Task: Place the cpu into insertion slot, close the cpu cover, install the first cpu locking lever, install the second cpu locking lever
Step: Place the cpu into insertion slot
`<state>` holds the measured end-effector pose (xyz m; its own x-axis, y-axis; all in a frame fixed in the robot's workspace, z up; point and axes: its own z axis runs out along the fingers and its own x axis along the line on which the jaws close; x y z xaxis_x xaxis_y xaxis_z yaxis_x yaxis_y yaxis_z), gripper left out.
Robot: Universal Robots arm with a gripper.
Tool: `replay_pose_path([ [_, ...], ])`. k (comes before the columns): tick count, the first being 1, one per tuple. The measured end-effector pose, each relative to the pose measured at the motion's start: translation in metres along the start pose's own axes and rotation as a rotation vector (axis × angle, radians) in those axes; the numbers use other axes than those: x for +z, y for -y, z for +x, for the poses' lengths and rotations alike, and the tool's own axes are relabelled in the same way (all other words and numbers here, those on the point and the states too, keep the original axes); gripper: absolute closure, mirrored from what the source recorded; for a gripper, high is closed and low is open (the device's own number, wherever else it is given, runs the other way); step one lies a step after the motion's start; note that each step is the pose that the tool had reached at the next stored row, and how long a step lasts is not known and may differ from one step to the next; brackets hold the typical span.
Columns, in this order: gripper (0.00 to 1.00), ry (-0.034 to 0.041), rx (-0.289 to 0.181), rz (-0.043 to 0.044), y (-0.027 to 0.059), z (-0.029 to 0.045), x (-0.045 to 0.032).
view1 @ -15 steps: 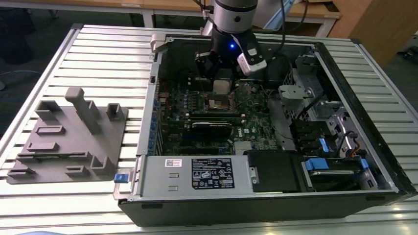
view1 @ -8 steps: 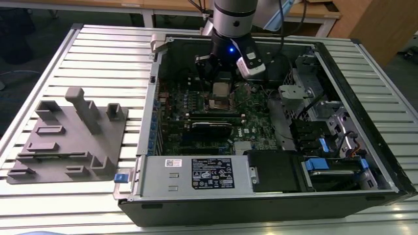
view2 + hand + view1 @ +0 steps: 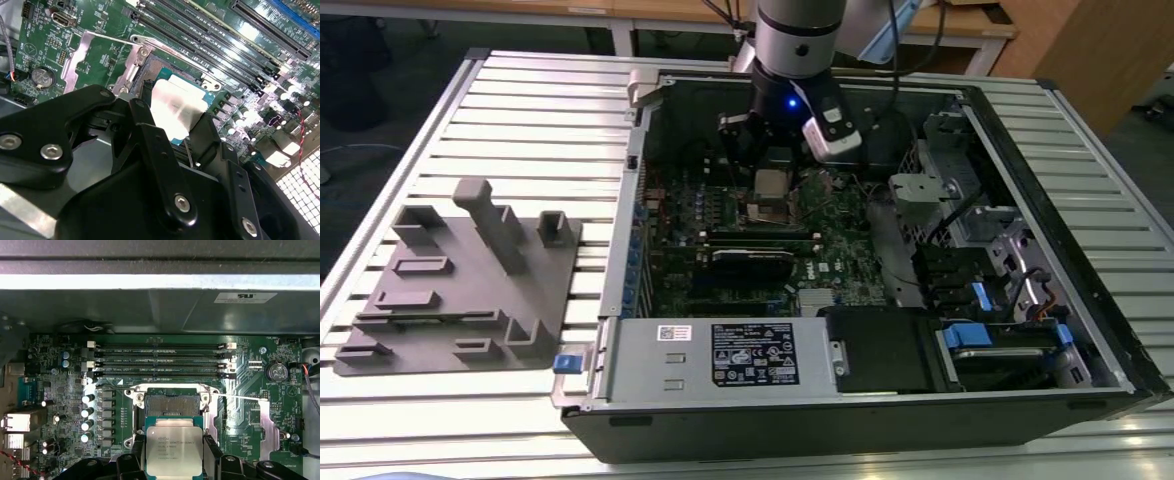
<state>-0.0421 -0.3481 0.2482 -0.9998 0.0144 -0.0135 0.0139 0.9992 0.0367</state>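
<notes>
Clamping one cpu [image 3: 174, 440] between the single gripper's [image 3: 174, 462] two fingers [image 3: 211, 460], holding it close over one uncovered insertion slot [image 3: 172, 402], near four memory slots [image 3: 160, 346].

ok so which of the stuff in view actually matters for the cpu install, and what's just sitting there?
Job:
- gripper, shut on the cpu
- insertion slot, empty
- locking lever, beside the slot

Just there:
- memory slots
- coin battery
- grey fixture block on the table, outside the computer case
</notes>
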Motion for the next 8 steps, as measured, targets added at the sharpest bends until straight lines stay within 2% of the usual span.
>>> replay_pose_path([
  [8, 0.46, 0.0, 0.0, 0.0019, -0.0046, 0.0001, 0.0033],
])
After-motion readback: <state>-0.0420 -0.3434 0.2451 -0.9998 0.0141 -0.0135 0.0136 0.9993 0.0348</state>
